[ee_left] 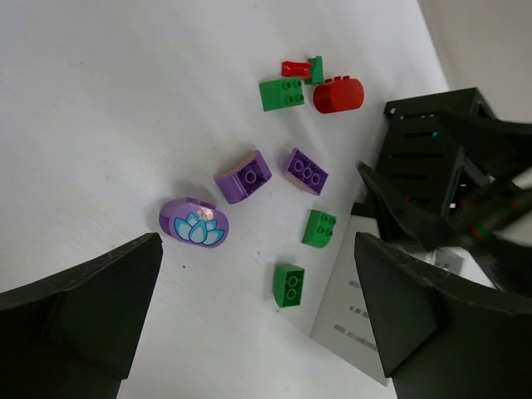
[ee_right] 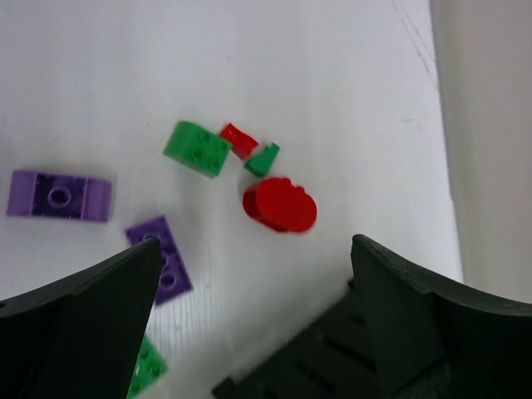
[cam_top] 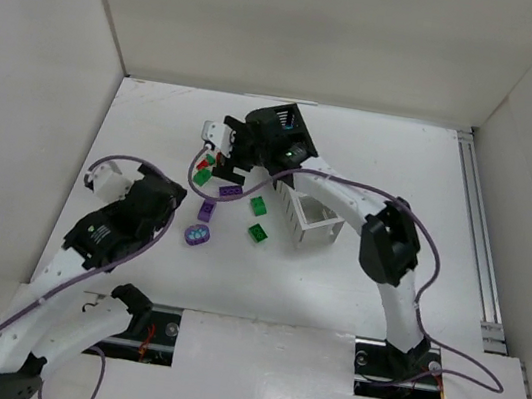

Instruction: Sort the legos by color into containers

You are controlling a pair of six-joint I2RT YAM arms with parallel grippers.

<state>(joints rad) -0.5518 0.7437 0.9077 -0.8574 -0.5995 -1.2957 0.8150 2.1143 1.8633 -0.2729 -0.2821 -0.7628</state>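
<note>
top view: take the black bin as your anchor; the other containers run from it under the r arm to the white bin. the loose legos lie scattered just left of the black bin. your right gripper hangs right beside that bin, over the red/green cluster. your left gripper sits well away from it, near the lotus piece. left wrist: jaws spread wide, nothing held. the lotus piece is the lego furthest from the black bin and closest ahead of the fingers, long axis approx finger to finger. right wrist: also wide open and empty. the red round brick lies just beyond the black bin, centred ahead, long axis approx across the gap. so imo your r arm is nearer the reds, l arm the purples.
</note>
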